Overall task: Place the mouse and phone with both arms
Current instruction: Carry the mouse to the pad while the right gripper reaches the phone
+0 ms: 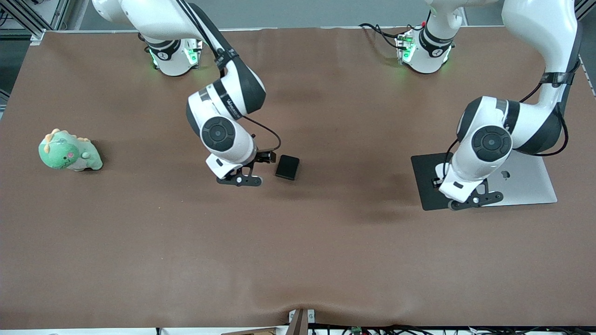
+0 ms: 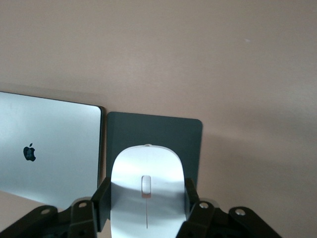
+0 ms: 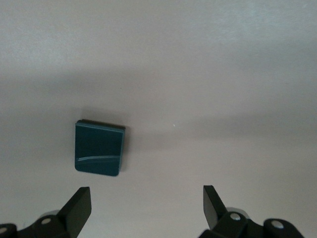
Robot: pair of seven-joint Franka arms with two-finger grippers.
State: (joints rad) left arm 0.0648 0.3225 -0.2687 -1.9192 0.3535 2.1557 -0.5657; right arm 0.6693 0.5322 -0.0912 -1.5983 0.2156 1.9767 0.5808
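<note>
My left gripper is over the black mouse pad, toward the left arm's end of the table. In the left wrist view the gripper is shut on the white mouse. Its fingers press the mouse's two sides, with the pad beneath. In the front view the arm hides part of the mouse. The black phone lies flat on the table near the middle. My right gripper is just beside it, open and empty. In the right wrist view the phone lies clear of the open gripper.
A closed silver laptop lies beside the mouse pad and also shows in the left wrist view. A green plush dinosaur sits toward the right arm's end of the table. A brown cloth covers the table.
</note>
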